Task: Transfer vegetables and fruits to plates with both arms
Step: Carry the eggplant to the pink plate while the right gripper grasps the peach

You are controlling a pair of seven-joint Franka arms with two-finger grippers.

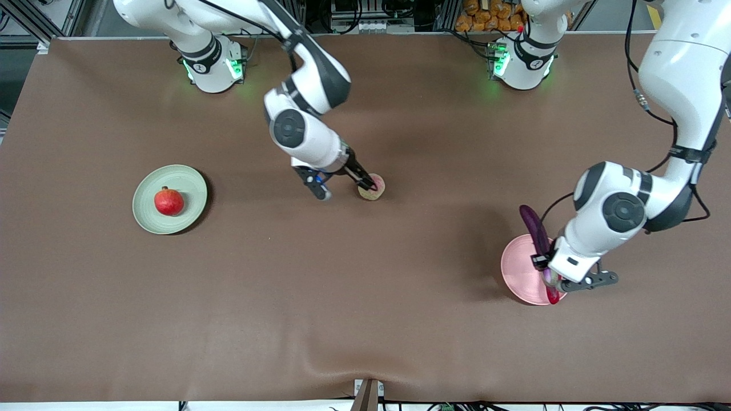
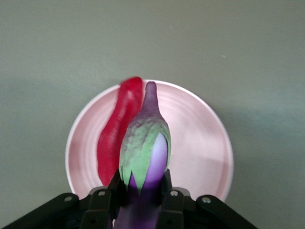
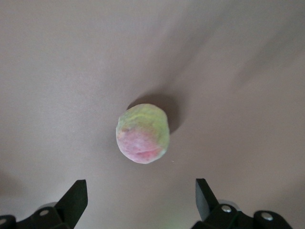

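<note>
1. The left gripper (image 1: 553, 273) hangs over the pink plate (image 1: 522, 274), which sits toward the left arm's end of the table, its fingers (image 2: 107, 202) clamped on the purple eggplant (image 1: 534, 224).
2. In the left wrist view, the eggplant (image 2: 145, 152) points its green-capped stem end down at the plate (image 2: 200, 143), held up in the air and not resting on it.
3. The red chili pepper (image 2: 116, 136) lies on the pink plate, beside the spot under the eggplant; in the front view only a red edge of it (image 1: 553, 297) shows at the plate's rim nearest the camera.
4. The right gripper (image 1: 342, 185) is over the brown table (image 1: 365, 319) near its middle, just above the peach (image 1: 372, 188), its fingers (image 3: 74, 200) spread wide apart with nothing between them.
5. The peach (image 3: 143, 133) sits on the bare tabletop, well apart from both plates.
6. The green plate (image 1: 191, 182) sits toward the right arm's end of the table, with the red pomegranate (image 1: 169, 201) resting on it.
</note>
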